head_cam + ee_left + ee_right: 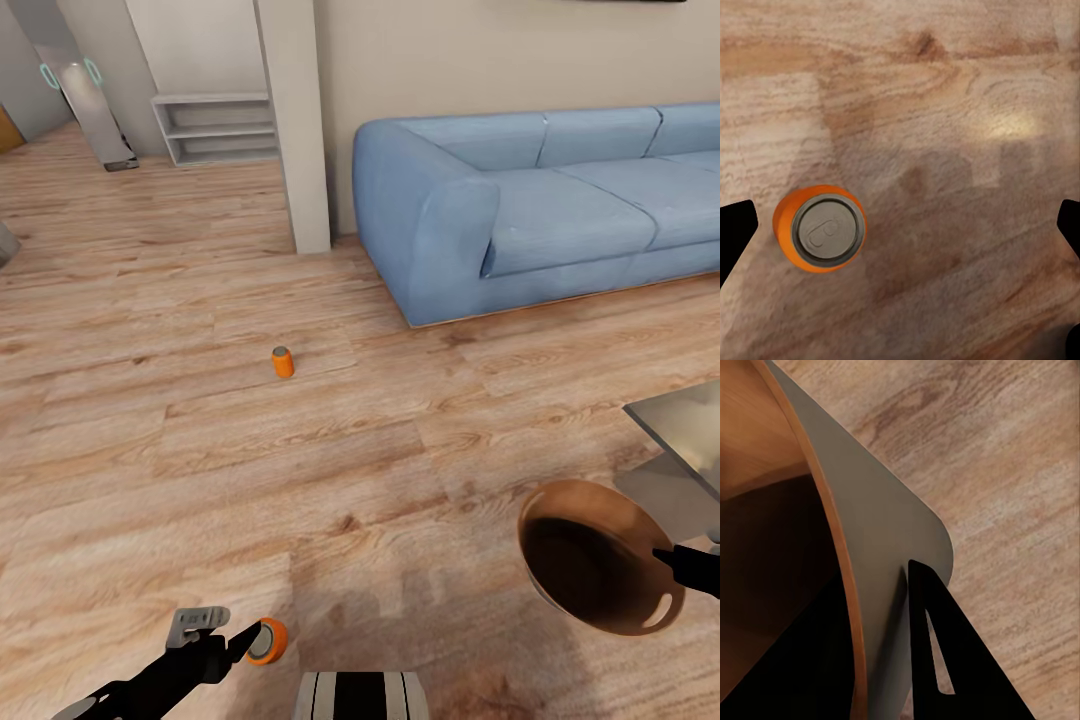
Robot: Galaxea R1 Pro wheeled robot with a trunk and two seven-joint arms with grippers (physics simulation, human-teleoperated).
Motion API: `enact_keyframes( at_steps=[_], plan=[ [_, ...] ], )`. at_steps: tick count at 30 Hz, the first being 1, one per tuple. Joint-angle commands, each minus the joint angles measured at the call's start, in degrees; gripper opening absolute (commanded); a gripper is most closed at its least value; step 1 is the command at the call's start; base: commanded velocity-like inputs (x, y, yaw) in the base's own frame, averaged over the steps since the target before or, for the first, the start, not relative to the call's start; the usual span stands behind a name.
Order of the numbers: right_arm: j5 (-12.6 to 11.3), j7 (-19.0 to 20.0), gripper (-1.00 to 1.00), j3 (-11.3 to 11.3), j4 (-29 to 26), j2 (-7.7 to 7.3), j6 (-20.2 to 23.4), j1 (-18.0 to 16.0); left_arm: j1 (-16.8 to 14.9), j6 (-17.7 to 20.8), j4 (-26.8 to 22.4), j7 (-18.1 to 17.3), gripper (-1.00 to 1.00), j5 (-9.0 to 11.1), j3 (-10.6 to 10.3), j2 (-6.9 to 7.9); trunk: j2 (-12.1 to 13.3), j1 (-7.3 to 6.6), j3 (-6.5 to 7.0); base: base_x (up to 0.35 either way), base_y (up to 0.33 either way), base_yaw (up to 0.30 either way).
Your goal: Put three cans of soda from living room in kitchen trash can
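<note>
The orange soda can [819, 228] stands upright on the wood floor [150, 480] under my left claw [900, 225], near one of its wide-open, empty fingers, while my right claw [665, 562] pinches the trash can [600, 555] rim.

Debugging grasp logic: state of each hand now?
Left hand: open, fingers wide apart over an orange can on the floor, not holding it.
Right hand: shut on the bin rim.

Pale wood floor [200, 420] runs across the frame; a white pillar [295, 120] stands at top centre, low white shelves [215, 128] to its left, a grey glass-topped table [680, 440] at the right edge
</note>
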Motion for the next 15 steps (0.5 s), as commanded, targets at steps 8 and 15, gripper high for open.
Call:
enact_keyframes(
  at_steps=[8,15],
  plan=[
    [-0.9,0.1,-1.00,0.0,0.0,0.01,0.4,0.0,0.0,0.0,0.0,0.0,1.00,-0.1,0.0,0.00,0.0,0.00,0.00,0.000,0.000,0.000],
    [0.7,0.1,-1.00,0.0,0.0,0.19,0.5,0.0,1.3,0.8,-0.9,-0.1,1.00,-0.3,0.2,1.07,0.0,0.00,0.00,0.000,0.000,0.000]
  ],
)
